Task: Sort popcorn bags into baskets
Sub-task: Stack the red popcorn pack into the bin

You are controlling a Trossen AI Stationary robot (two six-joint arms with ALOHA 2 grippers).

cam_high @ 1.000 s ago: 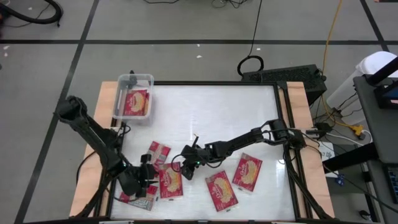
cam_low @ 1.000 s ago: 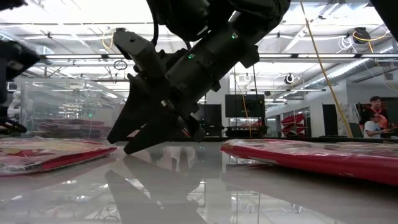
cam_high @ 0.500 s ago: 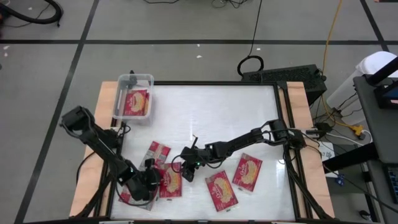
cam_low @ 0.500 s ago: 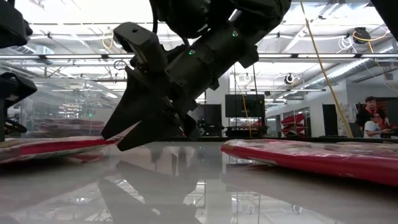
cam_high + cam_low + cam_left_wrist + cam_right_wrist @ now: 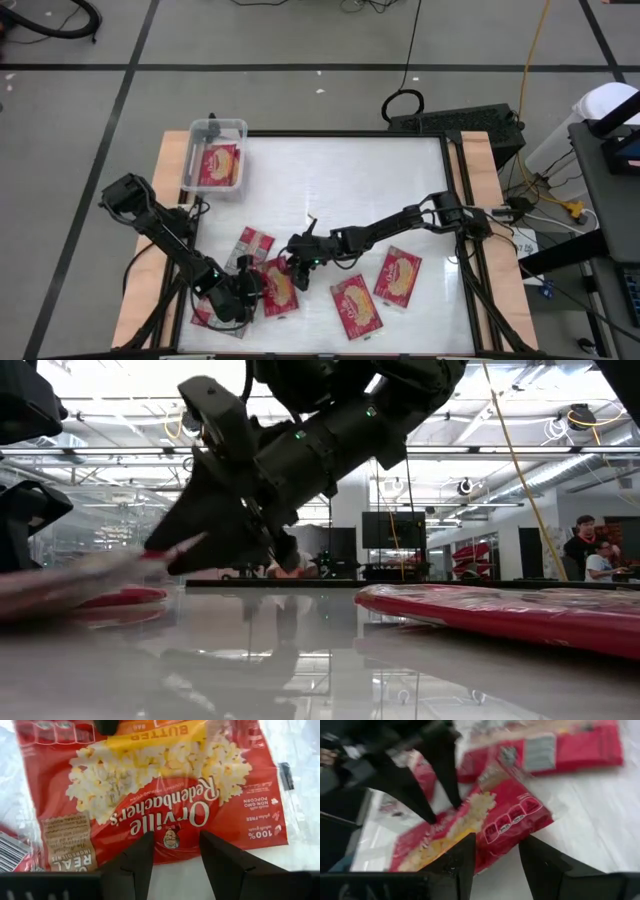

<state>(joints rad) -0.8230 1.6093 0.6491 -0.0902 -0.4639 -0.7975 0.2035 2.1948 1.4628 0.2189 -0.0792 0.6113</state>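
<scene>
1. Both pincers meet over one popcorn bag (image 5: 277, 289) tilted with an edge raised near the front left of the desk (image 5: 340, 190). The left pincer (image 5: 247, 287) stands with its jaws apart at one long edge, the bag's printed face spread beyond its fingers (image 5: 134, 865). The right pincer (image 5: 296, 262), also parted, straddles the opposite end; whether either has actually clamped the bag I cannot tell.
2. To do this well, I judge one pincer should pin the bag while the other slides a finger under the edge; a flat packet on a smooth desk will skid otherwise.
3. Neighbouring bags crowd it: one (image 5: 254, 244) just behind, another (image 5: 215, 315) partly under the left arm. Lift cleanly so they are not dragged.
4. Two more bags (image 5: 357, 308) (image 5: 398, 277) lie to the right.
5. The clear basket (image 5: 228, 127) sits at the far left corner, already holding more than one bag (image 5: 217, 164).
</scene>
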